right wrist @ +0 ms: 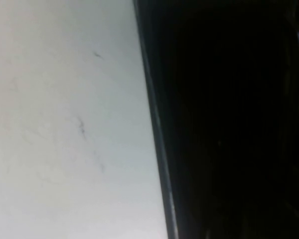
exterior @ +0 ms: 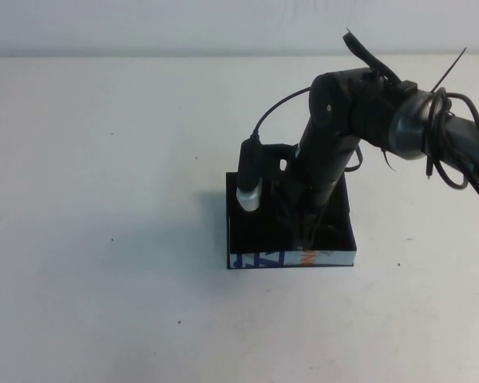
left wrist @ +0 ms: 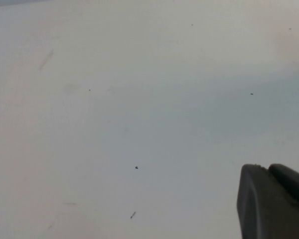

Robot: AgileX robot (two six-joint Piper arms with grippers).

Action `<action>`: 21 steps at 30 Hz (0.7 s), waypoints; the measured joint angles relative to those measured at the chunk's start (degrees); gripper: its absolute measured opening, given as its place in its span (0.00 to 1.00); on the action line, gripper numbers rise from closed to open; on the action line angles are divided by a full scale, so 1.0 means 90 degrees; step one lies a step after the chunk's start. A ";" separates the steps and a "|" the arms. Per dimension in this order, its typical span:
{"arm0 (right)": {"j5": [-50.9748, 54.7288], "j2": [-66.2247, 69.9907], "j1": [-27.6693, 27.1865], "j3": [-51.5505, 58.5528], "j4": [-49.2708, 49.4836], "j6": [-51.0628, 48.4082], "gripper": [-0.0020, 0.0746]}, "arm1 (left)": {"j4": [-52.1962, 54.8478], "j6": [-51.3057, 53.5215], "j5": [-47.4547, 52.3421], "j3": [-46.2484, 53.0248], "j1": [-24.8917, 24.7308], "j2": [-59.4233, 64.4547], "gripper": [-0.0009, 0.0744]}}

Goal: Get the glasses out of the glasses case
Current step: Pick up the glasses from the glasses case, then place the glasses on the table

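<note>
Right, worktop (exterior: 104, 159) is plain white with a few dark specks, pale wall behind; nothing else on it besides the task items.

Glasses case (exterior: 291, 257) sits near the middle of the worktop, open side up, white printed panel facing the robot, long axis running left-right in the high view.

Right arm comes in from the right and plunges straight down into the case; right gripper (exterior: 307, 227) is inside the black interior, toward the front wall. Can't tell whether its fingers are spread or pressed together: they're lost against the black. Right wrist view shows only bare worktop, the case rim (right wrist: 157, 129) and dark interior.

Glasses: can't make them out; presumably in the case under or right at the gripper, orientation unknown.

Left gripper (left wrist: 274, 201) is off the high view, over bare worktop, so the right arm is the nearer one. Its fingers are closed.
</note>
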 joint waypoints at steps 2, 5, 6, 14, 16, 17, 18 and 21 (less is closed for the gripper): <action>0.0044 -0.0065 0.0000 0.0000 0.0012 0.0000 0.06 | 0.0000 0.0000 0.0000 0.0000 0.0000 0.0000 0.01; 0.0111 -0.0169 0.0006 -0.0045 -0.0015 0.0000 0.05 | 0.0000 0.0000 0.0000 0.0000 0.0000 0.0000 0.01; 0.0162 -0.0214 0.0006 -0.0084 -0.0042 0.0028 0.04 | 0.0000 0.0000 0.0000 0.0000 0.0000 0.0000 0.01; 0.0663 -0.1345 -0.0120 -0.0451 -0.0206 0.1664 0.04 | 0.0000 0.0000 0.0000 0.0000 0.0000 0.0000 0.01; 0.0684 -0.1732 -0.0367 -0.0396 -0.0070 0.2562 0.04 | 0.0000 0.0000 0.0000 0.0000 0.0000 0.0000 0.01; 0.0684 -0.1927 -0.0545 -0.0287 0.0067 0.2990 0.04 | 0.0000 0.0000 0.0000 0.0000 0.0000 0.0000 0.01; 0.0684 -0.2091 -0.0712 -0.0149 0.0247 0.3296 0.04 | 0.0000 0.0000 0.0000 0.0000 0.0000 0.0000 0.01; 0.0684 -0.2635 -0.1363 0.0767 0.0808 0.3914 0.04 | 0.0000 0.0000 0.0000 0.0000 0.0000 0.0000 0.01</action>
